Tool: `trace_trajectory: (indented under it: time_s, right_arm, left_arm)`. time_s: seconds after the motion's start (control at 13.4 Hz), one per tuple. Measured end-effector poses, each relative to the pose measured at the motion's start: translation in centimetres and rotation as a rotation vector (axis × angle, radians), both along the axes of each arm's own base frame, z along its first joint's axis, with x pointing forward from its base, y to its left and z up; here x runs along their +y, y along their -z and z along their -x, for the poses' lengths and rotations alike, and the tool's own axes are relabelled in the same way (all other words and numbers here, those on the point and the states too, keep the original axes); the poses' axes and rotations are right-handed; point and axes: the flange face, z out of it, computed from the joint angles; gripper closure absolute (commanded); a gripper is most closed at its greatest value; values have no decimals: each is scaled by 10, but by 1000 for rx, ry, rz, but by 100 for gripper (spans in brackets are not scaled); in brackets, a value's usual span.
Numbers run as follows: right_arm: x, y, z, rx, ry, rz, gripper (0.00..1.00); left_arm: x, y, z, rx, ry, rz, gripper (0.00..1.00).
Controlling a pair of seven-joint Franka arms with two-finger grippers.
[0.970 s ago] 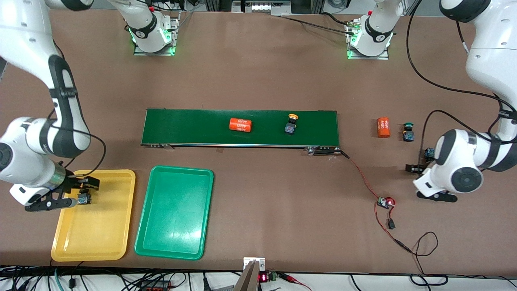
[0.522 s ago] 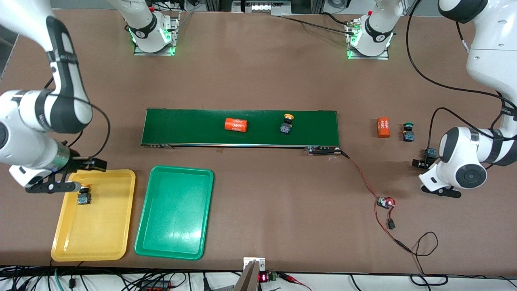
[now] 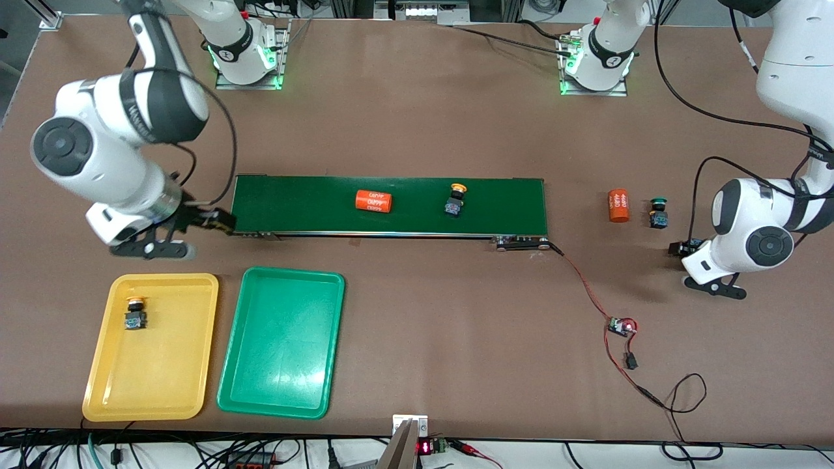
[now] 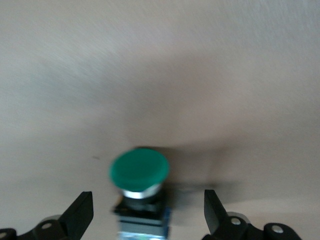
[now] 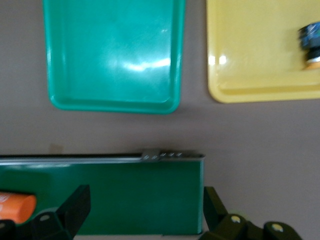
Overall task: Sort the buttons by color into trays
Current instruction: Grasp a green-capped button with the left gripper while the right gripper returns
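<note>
Meanwhile, orange cylinder (image 3: 373,201) (printed) shares conveyor belt (image 3: 508,203) with yellow button (image 3: 455,200).

Green tray (image 5: 114,55), yellow tray (image 5: 255,55) holding a button (image 5: 311,46) — conveyor belt (image 5: 120,200) alongside.

The yellow tray (image 3: 195,391) and green tray (image 3: 280,345) look like glossy moulded plastic — light glints on both; the conveyor belt (image 3: 313,205) is matt dark green, edged in bare metal; the table (image 3: 423,117) is dull brown — smooth, unreflective; the green button (image 4: 139,170) has a smooth plastic cap over a shiny metal ring.
</note>
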Motion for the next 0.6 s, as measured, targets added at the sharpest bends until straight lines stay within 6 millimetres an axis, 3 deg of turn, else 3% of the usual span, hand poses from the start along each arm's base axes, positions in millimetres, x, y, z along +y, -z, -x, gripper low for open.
trace_trajectory:
  time_s: [0.15, 0.22, 0.3, 0.6]
  right_arm:
    - [27, -3, 23, 13, 18, -15, 0]
    - [44, -5, 34, 17, 28, -16, 0]
    - [64, -6, 46, 18, 34, -17, 0]
    - [142, -1, 85, -2, 43, -40, 0]
  left_arm:
    - [-2, 2, 3, -3, -19, 20, 61]
    - [-1, -1, 2, -8, -19, 19, 69]
    - [-2, -4, 2, -10, -11, 26, 74]
    - [-6, -20, -4, -33, 11, 25, 75]
